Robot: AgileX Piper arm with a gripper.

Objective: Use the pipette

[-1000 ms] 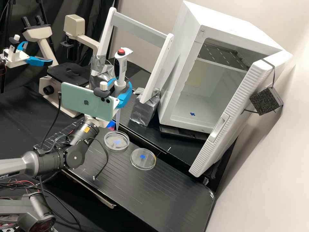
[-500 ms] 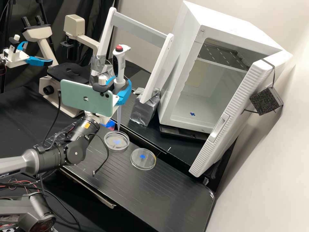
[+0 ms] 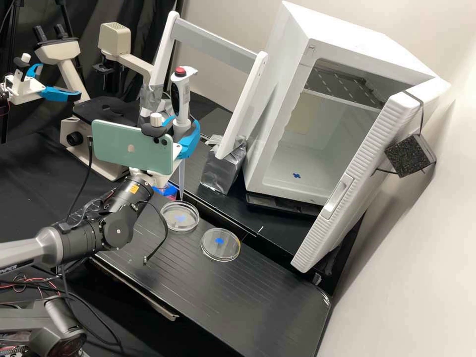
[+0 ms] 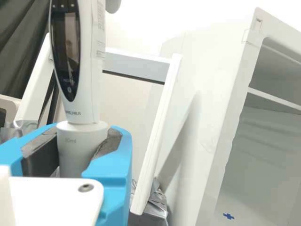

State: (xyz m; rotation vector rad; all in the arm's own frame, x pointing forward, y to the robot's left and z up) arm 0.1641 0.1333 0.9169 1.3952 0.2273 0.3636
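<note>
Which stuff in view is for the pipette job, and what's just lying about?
Likely in the job:
- pipette, held upright in the gripper
- petri dish near its tip
- second dish

Probably just there:
- microscope
- open white cabinet
- white frame, unless it's a stand

My arm [image 3: 74,242] enters from the high view's left, its wrist [image 3: 126,198] angled upward; my gripper [image 3: 182,128] clamps firmly, blue fingers [image 3: 190,143] closed.

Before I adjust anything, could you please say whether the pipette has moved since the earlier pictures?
Yes, in the high view, the pipette has shifted slightly up and towards the picture's left, judged against the white frame.
</note>
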